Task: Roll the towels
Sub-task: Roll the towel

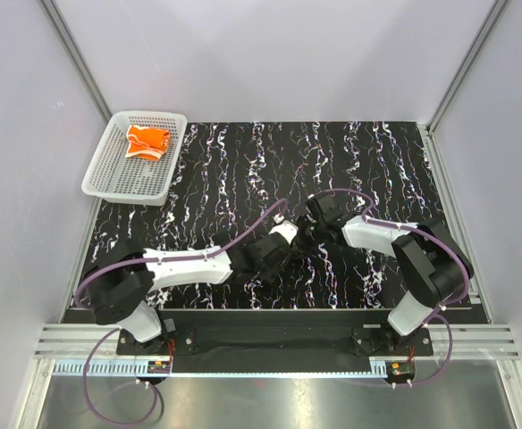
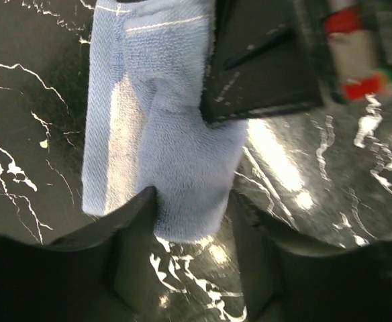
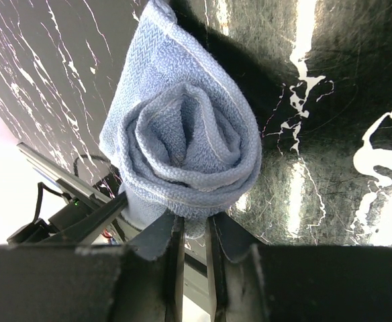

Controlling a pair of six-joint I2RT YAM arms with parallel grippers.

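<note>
The biggest thing is the black table with white squiggles. My left arm and my right arm both reach in to the middle of it. I think they meet there because a soft bundle needs two helpers, one at each end.

Far back on the left is the white basket. The orange towel lies inside it, bunched up, well apart from my arms. I think it sits there to be out of the way while I do the other one. From up here I cannot tell if it is rolled.

The blue towel is in the middle of the table, between my two grippers. It is loosely bunched and folded over, so I think this one is not done yet.

My right gripper is at one end of the bundle. Its jaws are almost together, with just a thin gap, and they pinch the bottom edge of the blue towel. I think that pinch stops the bundle from popping open.

My left gripper is at the other end. Its jaws stand about half apart, one on each side of the bundle. One of its fingers touches the cloth. I cannot tell if they squeeze it or only sit beside it so it does not flop
</note>
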